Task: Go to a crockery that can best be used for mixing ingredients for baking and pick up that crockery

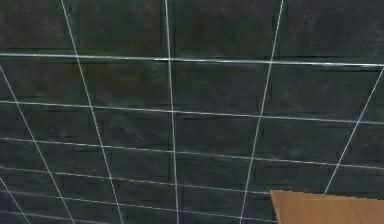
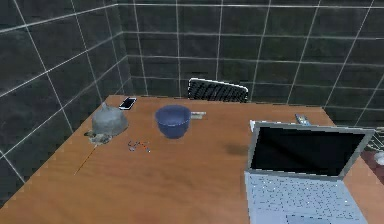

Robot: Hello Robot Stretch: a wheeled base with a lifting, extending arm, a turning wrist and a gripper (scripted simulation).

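A blue bowl (image 2: 172,121) stands on the wooden table (image 2: 190,175) toward its far side, left of the middle in the arm side view. A grey, rounded vessel (image 2: 107,121) sits to the left of it, near the table's left edge. Small bits (image 2: 137,146) lie on the tabletop between the two and nearer to me.
An open laptop (image 2: 301,170) takes up the table's near right part. A phone (image 2: 127,103) lies at the far left corner. A dark chair back (image 2: 218,90) stands behind the table. Dark tiled walls (image 1: 170,100) close in ahead and beyond the table; a wooden corner (image 1: 325,208) shows in the forward view's bottom right.
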